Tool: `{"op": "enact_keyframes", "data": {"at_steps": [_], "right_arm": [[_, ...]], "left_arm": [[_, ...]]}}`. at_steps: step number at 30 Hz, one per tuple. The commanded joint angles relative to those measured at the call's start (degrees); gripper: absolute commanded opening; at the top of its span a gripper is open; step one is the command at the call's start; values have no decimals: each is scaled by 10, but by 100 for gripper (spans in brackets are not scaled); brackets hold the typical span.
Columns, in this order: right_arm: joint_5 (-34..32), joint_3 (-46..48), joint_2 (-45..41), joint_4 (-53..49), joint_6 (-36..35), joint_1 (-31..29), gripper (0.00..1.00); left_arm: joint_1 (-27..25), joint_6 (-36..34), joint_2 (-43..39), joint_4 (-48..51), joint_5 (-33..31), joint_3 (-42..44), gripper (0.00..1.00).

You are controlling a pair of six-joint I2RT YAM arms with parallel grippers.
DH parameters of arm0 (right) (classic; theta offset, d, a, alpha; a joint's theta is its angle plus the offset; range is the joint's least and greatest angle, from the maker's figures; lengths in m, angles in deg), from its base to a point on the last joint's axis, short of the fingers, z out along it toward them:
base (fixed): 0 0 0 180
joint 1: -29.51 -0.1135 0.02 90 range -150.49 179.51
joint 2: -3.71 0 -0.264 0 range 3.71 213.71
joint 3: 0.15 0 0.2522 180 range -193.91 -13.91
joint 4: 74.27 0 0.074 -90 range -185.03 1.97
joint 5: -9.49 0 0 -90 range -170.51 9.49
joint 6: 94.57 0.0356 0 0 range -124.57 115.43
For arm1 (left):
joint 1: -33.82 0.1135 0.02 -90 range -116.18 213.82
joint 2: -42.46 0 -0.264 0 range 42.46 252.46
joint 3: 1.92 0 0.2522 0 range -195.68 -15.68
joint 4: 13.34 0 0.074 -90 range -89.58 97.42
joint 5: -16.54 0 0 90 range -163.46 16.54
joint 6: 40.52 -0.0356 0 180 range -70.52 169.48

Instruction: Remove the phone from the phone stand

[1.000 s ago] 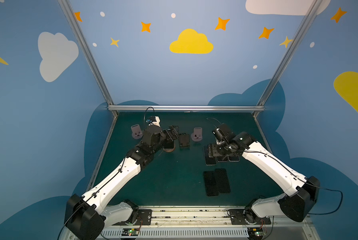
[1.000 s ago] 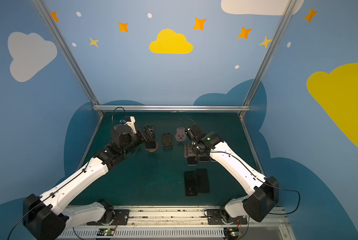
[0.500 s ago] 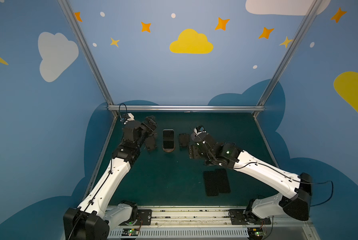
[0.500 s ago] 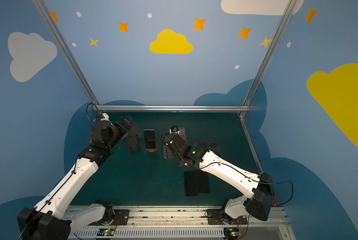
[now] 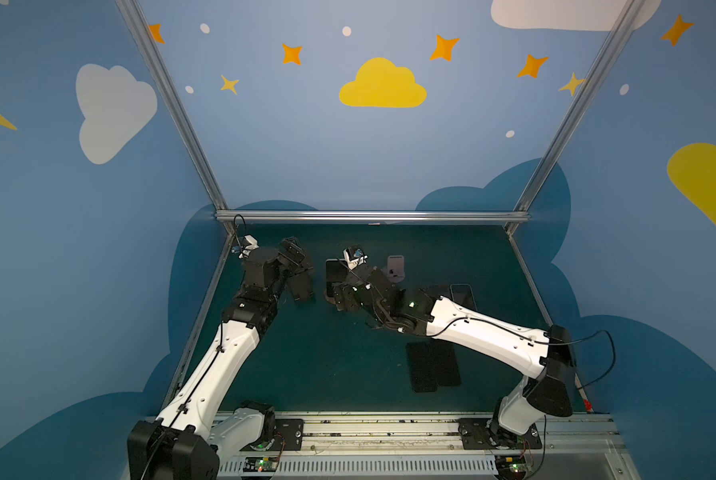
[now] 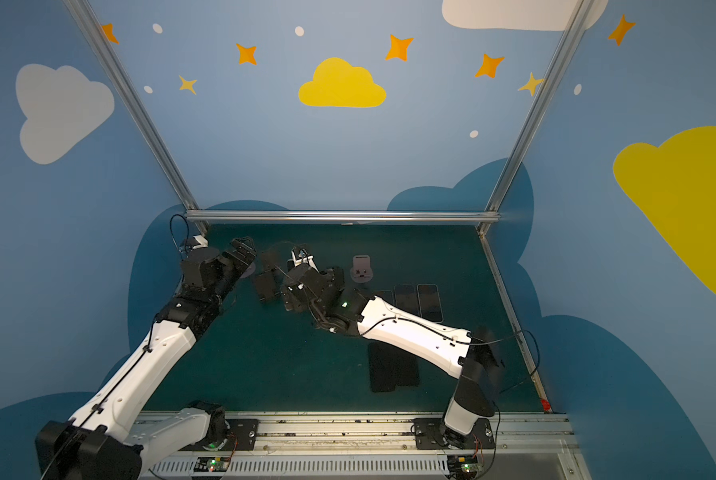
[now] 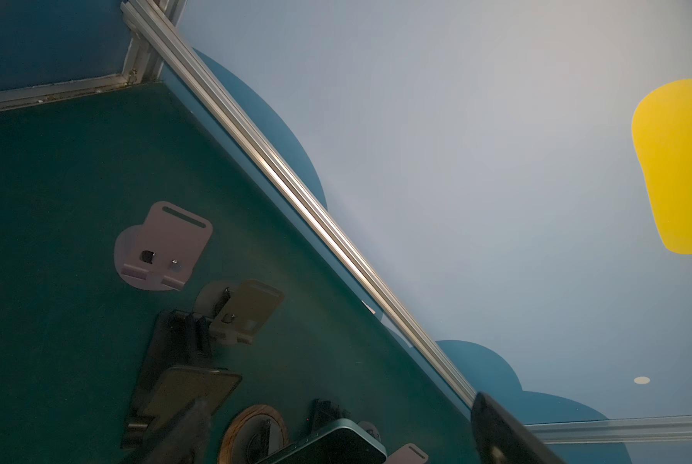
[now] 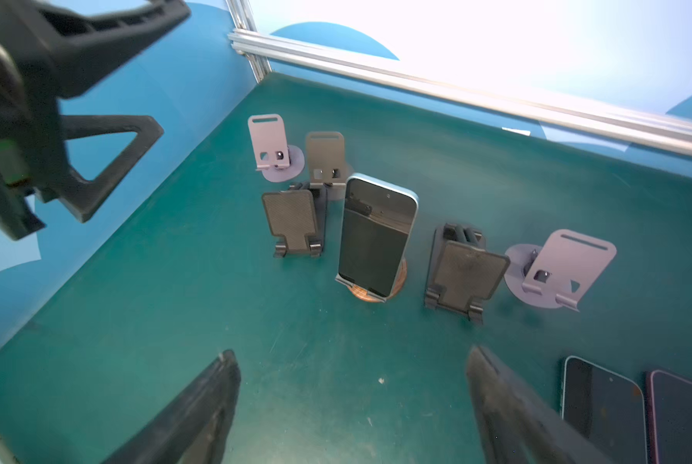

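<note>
Black-screened phone (image 8: 376, 237) upright on wooden-based stand (image 8: 370, 297); left jaws, right jaws both spread, empty.

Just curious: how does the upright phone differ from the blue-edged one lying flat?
The upright phone leans back on a round wooden stand; the flat phone lies screen-up on the table. Black stands flank the upright phone; another phone flanks the flat phone. Both have dark screens, pale blue edges.
</note>
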Motion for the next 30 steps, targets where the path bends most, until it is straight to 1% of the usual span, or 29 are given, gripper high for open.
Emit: {"op": "enact_keyframes", "data": {"at_steps": [1, 3, 6, 11, 15, 19, 26, 30], "right_arm": [[-32, -36, 30, 0, 2, 0, 92], [-26, -60, 55, -7, 0, 1, 93], [-51, -97, 88, -18, 8, 0, 93], [-53, -123, 119, 4, 18, 6, 93], [-60, -165, 150, -12, 22, 10, 93], [-57, -190, 170, -19, 26, 19, 93], [-54, -199, 183, -8, 33, 35, 93], [-25, -223, 201, -12, 55, 51, 91]], "left_arm": [[5, -5, -8, -2, -7, -13, 100], [9, -6, -8, -4, -11, -10, 100], [14, -7, -2, -1, -14, -11, 100], [28, 6, 4, -2, 11, -14, 100], [33, 7, 6, -3, 11, -13, 100], [49, 19, 11, -2, 29, -17, 100], [72, 38, 18, -2, 54, -20, 100], [79, 45, 23, 3, 68, -25, 100]]}}
